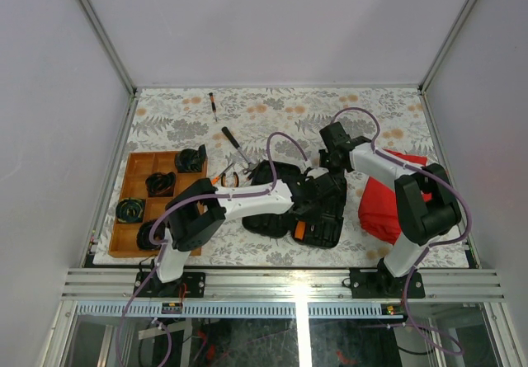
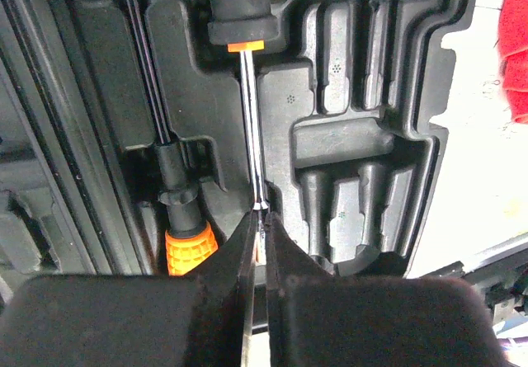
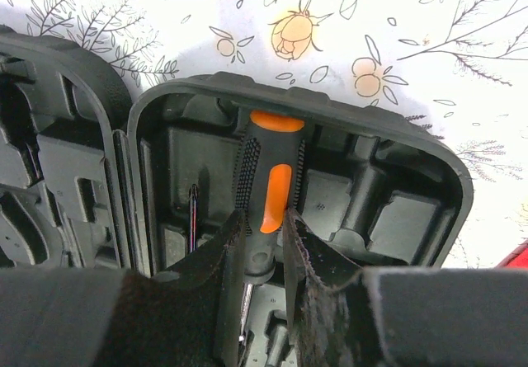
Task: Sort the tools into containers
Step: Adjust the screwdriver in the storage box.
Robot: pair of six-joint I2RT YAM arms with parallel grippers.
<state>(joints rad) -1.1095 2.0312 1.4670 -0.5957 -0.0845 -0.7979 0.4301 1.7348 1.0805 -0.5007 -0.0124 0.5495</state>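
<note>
In the case, screwdriver parallel to hinge, tip toward left hand.

Both arms are built of glossy white tube links set between bulky matte-black joint housings. The left arm is bolted to a black base plate at seven o'clock of the overhead view, and the right arm to a matching black plate at five o'clock. A thin purple-grey cable loops loosely along the left arm, and a second purple-grey cable follows the right arm. The left gripper has smooth, black, wedge-shaped fingers. The right gripper has black fingers whose inner edges look rough, perhaps from a grippy lining.
</note>
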